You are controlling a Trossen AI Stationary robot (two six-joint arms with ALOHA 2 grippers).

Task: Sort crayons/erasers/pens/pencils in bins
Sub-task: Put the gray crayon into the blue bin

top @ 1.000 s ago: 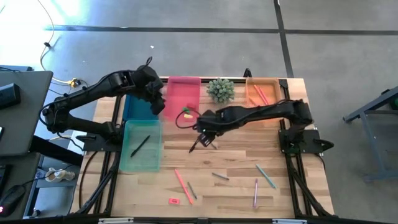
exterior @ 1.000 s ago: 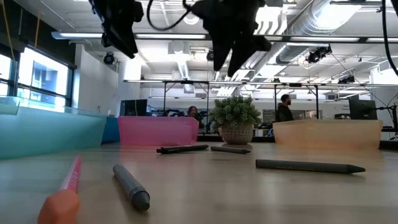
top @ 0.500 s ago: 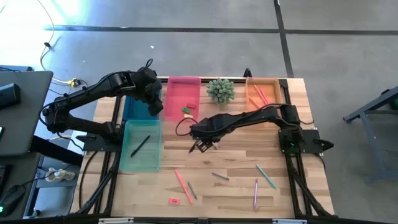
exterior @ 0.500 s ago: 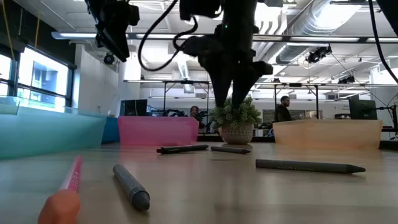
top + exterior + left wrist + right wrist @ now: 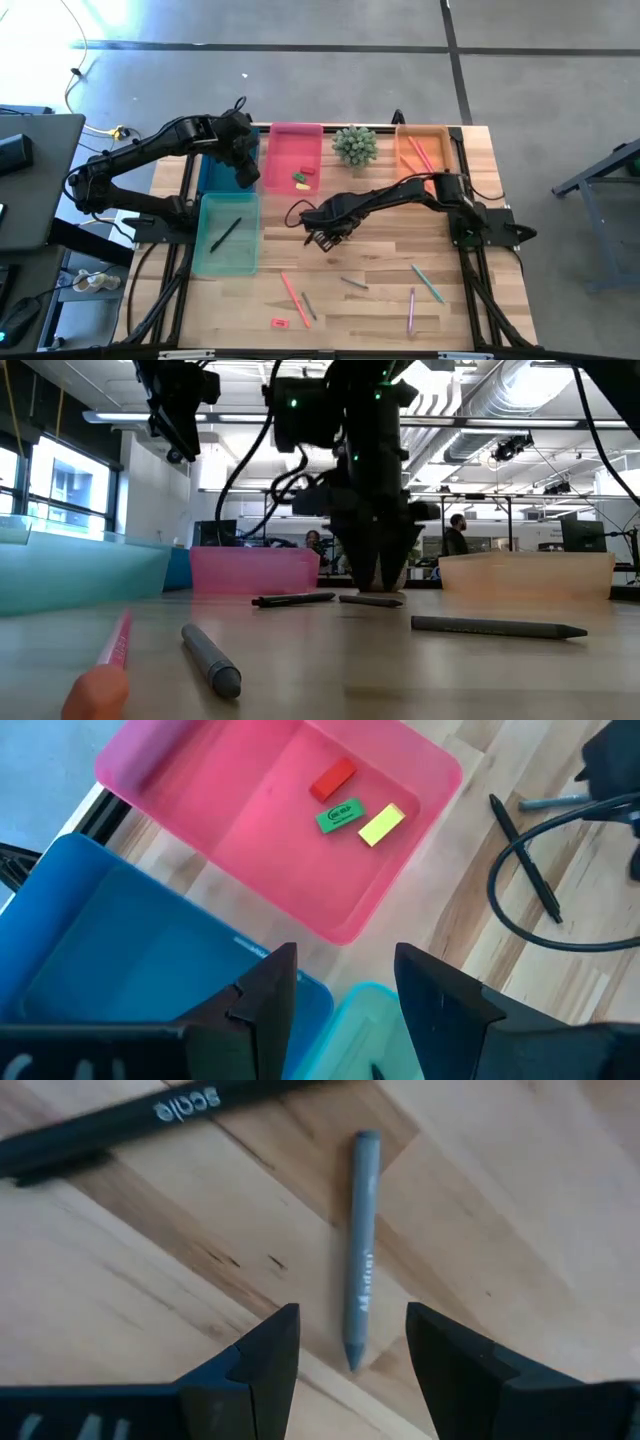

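- Here, nearest the front edge of the surface (image 5: 380, 310), loose items wait: a pink eraser (image 5: 280, 322), a salmon pencil (image 5: 292, 291) with a short grey stick (image 5: 308, 306) beside it, and further right a purple pencil (image 5: 411, 310) and a green pencil (image 5: 428, 283).
- Toward the middle, the right gripper (image 5: 322, 238) hangs low over the surface, its jaws partly open and empty.
- In the right wrist view a short grey crayon (image 5: 358, 1250) lies flat on the wood ahead of the dark fingers (image 5: 262, 1355), roughly in line with the gap between them; a black pen (image 5: 150, 1118) lies just beyond it, close but not touching.
- To do this pick well, I judge the jaws should come straight down so the crayon's middle sits between them, fingers across its length, and close only once both tips reach the wood.
- The risk is catching the pen as well, or nudging the round crayon so it rolls.
- At the left, the teal bin (image 5: 228, 237) holds one dark pen (image 5: 225, 235).
- Farther back, the left gripper (image 5: 246, 173) waits above the blue bin (image 5: 214, 172), jaws apart and holding nothing.
- The pink bin (image 5: 250, 840) holds three erasers (image 5: 340, 816): red, green and yellow.
- At the far right, the orange bin (image 5: 421, 148) holds salmon pencils, beside a spiky green plant (image 5: 355, 145).
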